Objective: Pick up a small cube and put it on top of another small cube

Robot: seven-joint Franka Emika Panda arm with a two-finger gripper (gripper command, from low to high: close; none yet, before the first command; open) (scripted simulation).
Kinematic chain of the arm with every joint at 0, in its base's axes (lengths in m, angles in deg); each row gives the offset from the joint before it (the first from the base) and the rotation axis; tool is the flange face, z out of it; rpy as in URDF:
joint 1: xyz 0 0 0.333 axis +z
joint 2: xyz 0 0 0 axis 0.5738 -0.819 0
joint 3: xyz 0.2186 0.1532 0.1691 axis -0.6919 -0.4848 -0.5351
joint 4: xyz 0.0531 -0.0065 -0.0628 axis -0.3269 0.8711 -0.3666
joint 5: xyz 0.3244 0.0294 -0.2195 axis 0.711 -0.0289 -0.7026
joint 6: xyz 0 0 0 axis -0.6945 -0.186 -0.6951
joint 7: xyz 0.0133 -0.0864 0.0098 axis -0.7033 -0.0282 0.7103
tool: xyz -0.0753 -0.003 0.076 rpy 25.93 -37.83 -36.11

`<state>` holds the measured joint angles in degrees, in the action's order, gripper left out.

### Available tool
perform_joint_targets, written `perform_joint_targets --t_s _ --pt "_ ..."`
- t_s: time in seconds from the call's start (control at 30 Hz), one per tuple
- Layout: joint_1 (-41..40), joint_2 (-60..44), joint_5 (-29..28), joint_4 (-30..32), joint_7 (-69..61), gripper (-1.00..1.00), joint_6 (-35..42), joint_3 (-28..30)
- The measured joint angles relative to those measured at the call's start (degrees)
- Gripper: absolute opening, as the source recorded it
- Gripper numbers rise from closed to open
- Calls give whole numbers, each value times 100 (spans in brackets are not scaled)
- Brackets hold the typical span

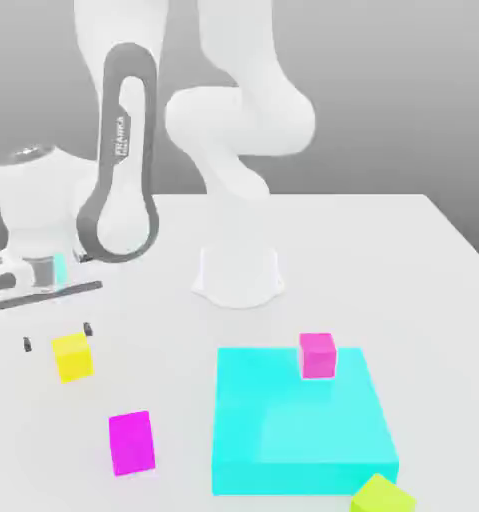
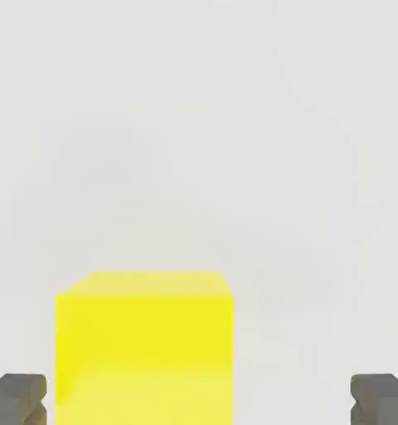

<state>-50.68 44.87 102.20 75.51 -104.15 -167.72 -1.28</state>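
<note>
Claw (image 1: 58,336) spread wide, holding nothing; my fingertips (image 2: 17,398) sit either side of the yellow cube (image 1: 72,356), not touching it; in the hand view the cube sits between the tips, nearer one tip than the other, clear gap on the far side; cube rests flat on the white table (image 1: 423,260) at the exterior view's left, well apart from the rest; my arm (image 1: 128,160) bends down over it from the base (image 1: 238,275); magenta cube (image 1: 131,442) on the table just in front of the yellow one; cyan block (image 1: 303,425) to the exterior view's right; second magenta cube (image 1: 318,355) stands on the block's back edge; lime cube (image 1: 381,495) touching the block's near right corner.
</note>
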Motion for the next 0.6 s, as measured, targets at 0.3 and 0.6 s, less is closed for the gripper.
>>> perform_joint_targets --t_s 0.3,0.6 --pt "-842 -434 914 -111 -676 -100 -285 -1069" --pt "-17 37 -126 14 92 -100 20 14"
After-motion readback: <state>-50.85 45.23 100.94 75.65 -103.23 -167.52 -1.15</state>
